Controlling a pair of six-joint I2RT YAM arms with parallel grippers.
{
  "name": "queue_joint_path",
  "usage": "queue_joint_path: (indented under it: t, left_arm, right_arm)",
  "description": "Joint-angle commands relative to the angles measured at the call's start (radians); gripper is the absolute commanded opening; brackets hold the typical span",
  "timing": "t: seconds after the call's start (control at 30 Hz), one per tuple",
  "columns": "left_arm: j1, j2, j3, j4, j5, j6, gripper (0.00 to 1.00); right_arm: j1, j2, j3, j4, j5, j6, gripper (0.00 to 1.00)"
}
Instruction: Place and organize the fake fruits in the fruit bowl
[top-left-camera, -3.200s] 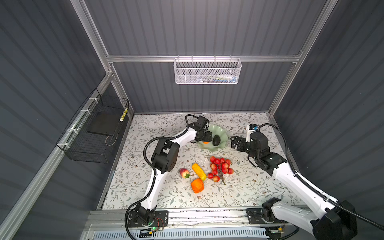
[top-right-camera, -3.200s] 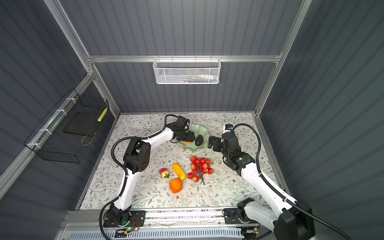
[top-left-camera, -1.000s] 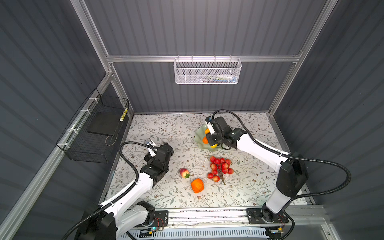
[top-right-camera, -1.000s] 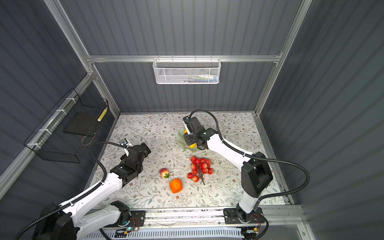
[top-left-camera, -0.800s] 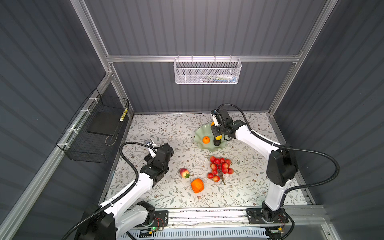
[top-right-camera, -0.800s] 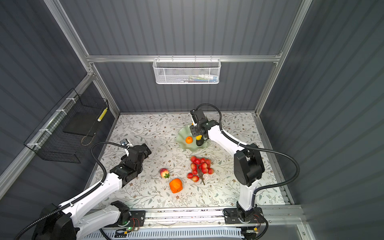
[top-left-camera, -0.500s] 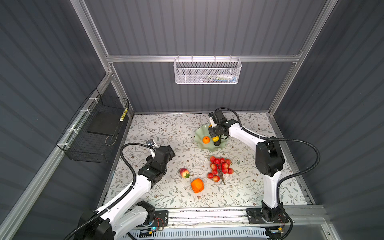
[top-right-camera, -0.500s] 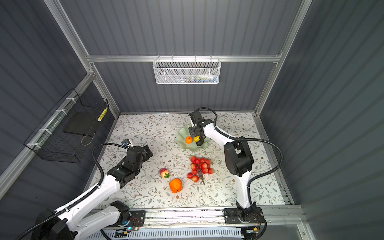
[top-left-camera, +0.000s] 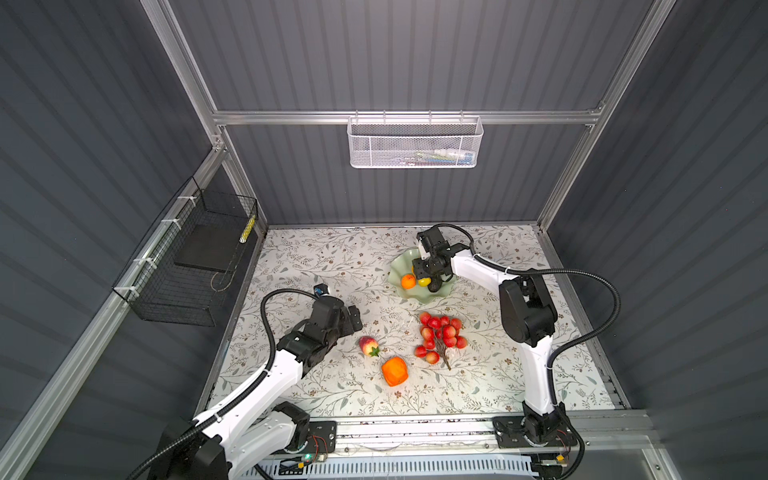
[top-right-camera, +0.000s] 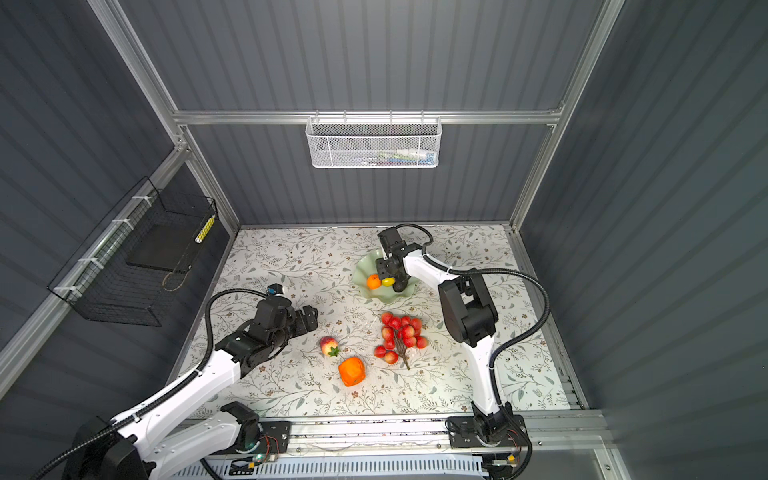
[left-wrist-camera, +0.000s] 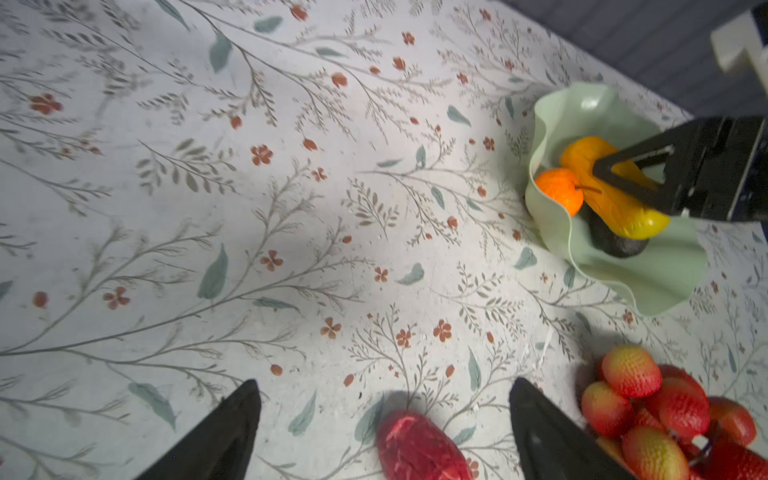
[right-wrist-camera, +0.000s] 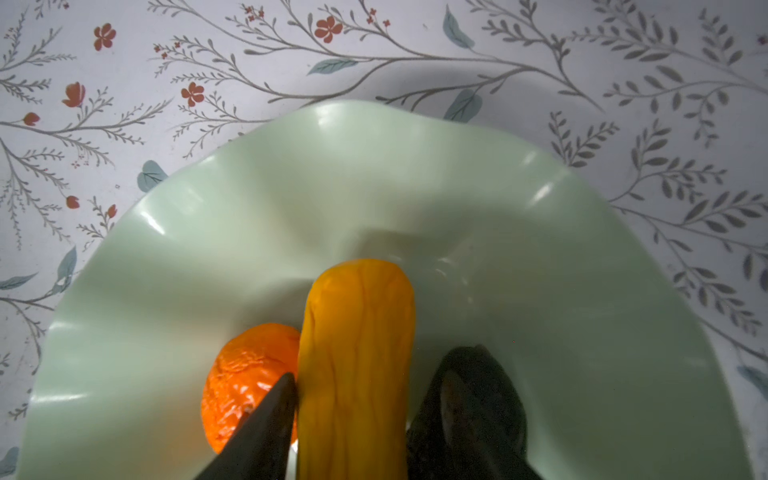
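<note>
1. Floral tabletop (top-left-camera: 332, 257) carries the fruit bowl (right-wrist-camera: 374, 174) near the back wall.
2. Right gripper (right-wrist-camera: 370, 376) straddles the yellow oblong (right-wrist-camera: 357, 332) inside the bowl, between round orange (right-wrist-camera: 245, 374) and dark oval (right-wrist-camera: 490, 374); whether it grips cannot be told.
3. Left gripper (left-wrist-camera: 382, 382) gapes wide, with the red-yellow fruit (left-wrist-camera: 415, 449) on the table near its gap, untouched.

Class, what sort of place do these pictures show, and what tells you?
Likely a robot test booth: grey walls on a metal frame, two robot arms over a flowered table with toy fruit.

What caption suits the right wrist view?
Right gripper flanking a yellow oblong fruit in the mint-green bowl, beside a round orange.
</note>
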Motion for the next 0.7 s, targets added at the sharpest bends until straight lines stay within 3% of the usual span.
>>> queue_joint_path:
  t: [0.0, 0.3, 0.67]
  left_arm:
    - [0.010, 0.062, 0.023, 0.010, 0.174, 0.051, 0.90]
    - [0.008, 0.190, 0.068, -0.028, 0.316, 0.089, 0.86]
    - [-0.004, 0.249, 0.064, -0.073, 0.405, 0.075, 0.82]
  right_arm:
    - [-0.009, -0.027, 0.035, 0.015, -0.006, 0.017, 0.63]
    - [-0.025, -0.266, -0.104, 0.136, 0.024, 0.028, 0.86]
    - [-0.028, -0.550, -0.375, 0.271, 0.049, 0.077, 0.99]
